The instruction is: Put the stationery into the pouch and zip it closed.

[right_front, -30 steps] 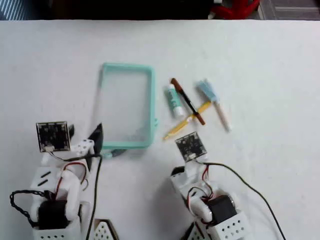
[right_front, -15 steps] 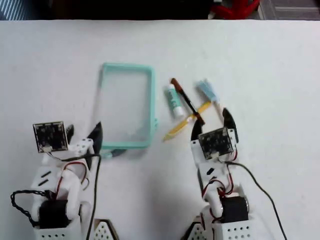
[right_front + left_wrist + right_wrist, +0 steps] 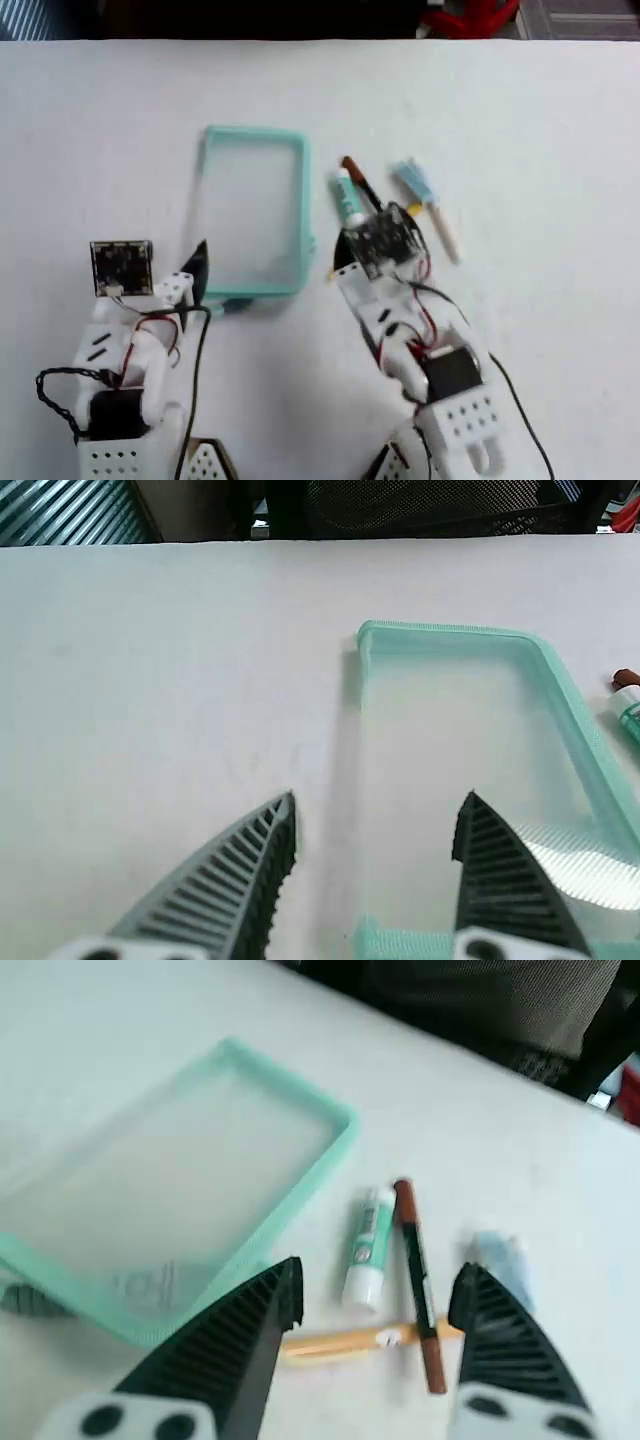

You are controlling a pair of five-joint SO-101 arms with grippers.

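Glue stick (image 3: 367, 1247) lies just ahead of the right gripper (image 3: 380, 1272).

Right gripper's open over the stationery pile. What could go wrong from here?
1. The brown pen lies across the yellow pencil, with the glue stick right beside. Closing here, the open right gripper may catch two items or scatter them.
2. The left gripper is open at the pouch, not holding it, so the pouch could slide during loading.
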